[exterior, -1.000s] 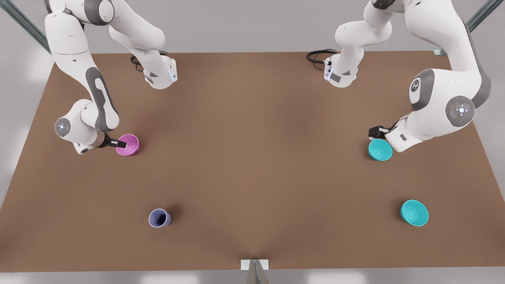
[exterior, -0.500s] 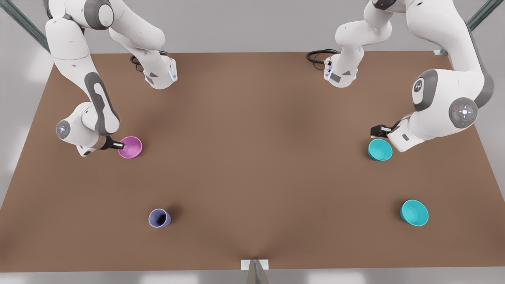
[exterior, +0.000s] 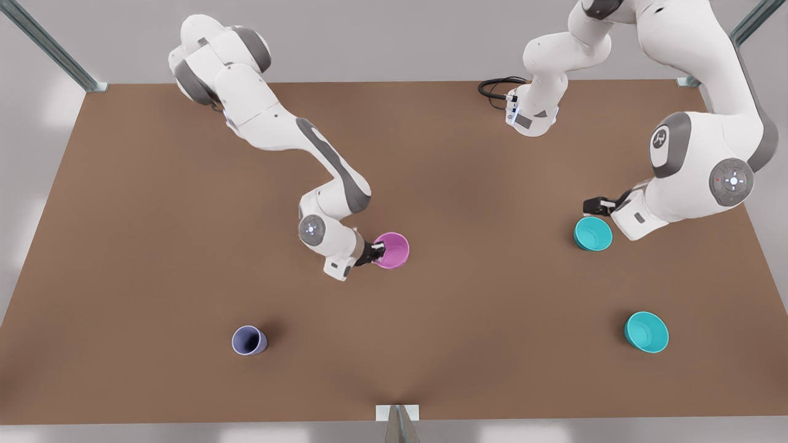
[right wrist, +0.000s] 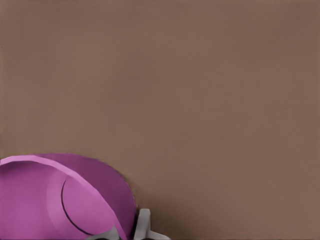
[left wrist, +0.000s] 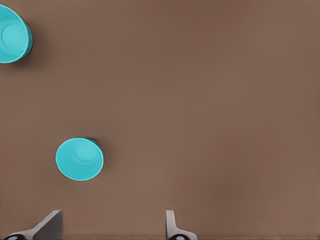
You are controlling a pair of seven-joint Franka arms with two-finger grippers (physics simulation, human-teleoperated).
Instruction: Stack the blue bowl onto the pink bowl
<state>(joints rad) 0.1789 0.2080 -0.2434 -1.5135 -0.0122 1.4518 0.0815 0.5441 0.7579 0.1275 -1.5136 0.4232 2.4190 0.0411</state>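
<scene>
Where the brown table (exterior: 431, 344) comes closest to the front camera, a little grey-purple cup (exterior: 249, 340) stands on the front view's left. A wide teal bowl (exterior: 646, 331) stands on the front view's right, well apart from the cup. Farther back, near the middle of the table, is the pink bowl (exterior: 391, 250). The right gripper (exterior: 377, 248) has its fingers (right wrist: 143, 224) pinched on the bowl's rim, one inside and one outside. I cannot tell if the bowl touches the table. A bit farther back, on the front view's right, the blue bowl (exterior: 593, 233) sits upright on the table. The left gripper (exterior: 592, 205) hangs well above the bowl's level, not touching it, with its fingers (left wrist: 49, 224) spread wide apart and nothing between them.
</scene>
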